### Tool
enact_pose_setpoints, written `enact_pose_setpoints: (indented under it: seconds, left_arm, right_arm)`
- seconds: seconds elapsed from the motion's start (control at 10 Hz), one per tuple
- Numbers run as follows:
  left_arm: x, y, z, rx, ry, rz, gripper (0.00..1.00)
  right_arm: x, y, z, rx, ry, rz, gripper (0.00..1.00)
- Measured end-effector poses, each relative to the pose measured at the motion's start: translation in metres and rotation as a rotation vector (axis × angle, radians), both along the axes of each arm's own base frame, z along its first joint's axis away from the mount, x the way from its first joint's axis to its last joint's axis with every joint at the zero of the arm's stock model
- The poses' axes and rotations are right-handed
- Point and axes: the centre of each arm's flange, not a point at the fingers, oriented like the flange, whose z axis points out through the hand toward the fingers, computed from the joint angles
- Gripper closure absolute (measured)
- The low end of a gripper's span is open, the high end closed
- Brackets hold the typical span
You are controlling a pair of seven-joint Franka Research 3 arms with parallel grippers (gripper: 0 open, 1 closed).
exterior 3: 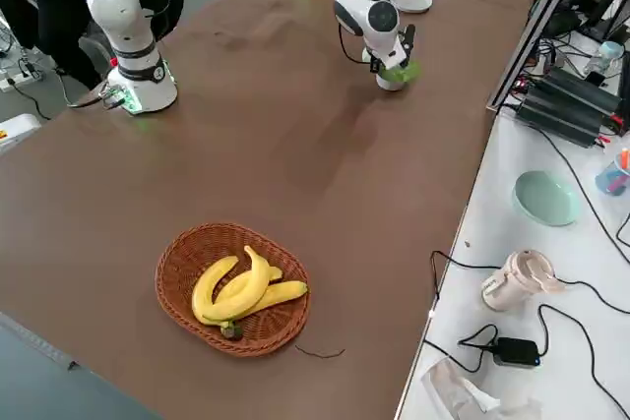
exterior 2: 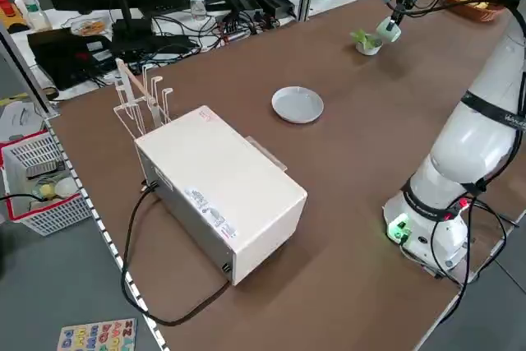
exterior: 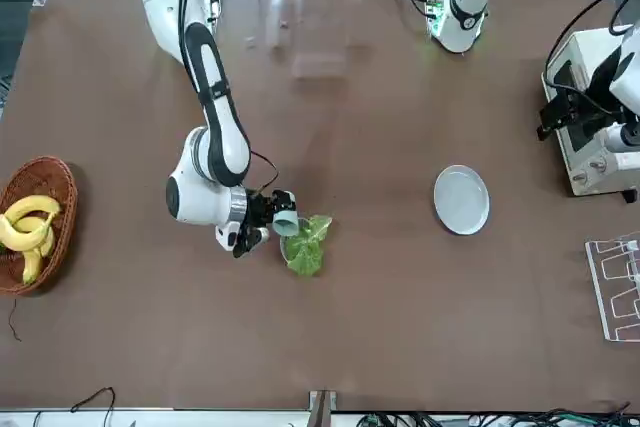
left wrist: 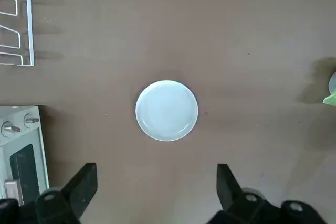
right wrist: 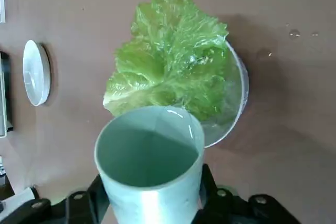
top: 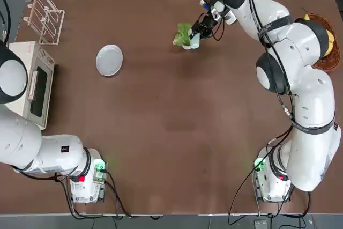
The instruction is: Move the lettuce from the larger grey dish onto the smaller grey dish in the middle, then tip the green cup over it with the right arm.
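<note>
While my right gripper (right wrist: 149,208) is clamped around the green cup (right wrist: 148,163), the cup lies tilted on its side just beside the small grey bowl (right wrist: 235,98), its open mouth turned toward the lettuce (right wrist: 168,72) that fills that bowl. From above, the cup (top: 195,39) sits on my right arm's side of the bowl, touching or nearly touching the leaves (top: 183,34); I cannot tell which. The cup's long axis runs from my fingers toward the lettuce, so I judge the tip needs only a further roll of the wrist. The flat grey plate (top: 109,60) lies bare, well apart toward my left. My left gripper (left wrist: 157,195) hangs spread wide above that plate, holding nothing and much farther from the bowl.
</note>
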Motion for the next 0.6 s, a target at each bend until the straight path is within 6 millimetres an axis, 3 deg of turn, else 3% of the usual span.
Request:
enact_pose_setpoints:
  seconds: [0.6]
  left_arm:
    - [0.0000,-0.0002,0.0000,0.000,0.000,0.000,0.00]
  right_arm:
    - [0.0022,0.0028,0.0093,0.004,0.126,-0.085,0.31]
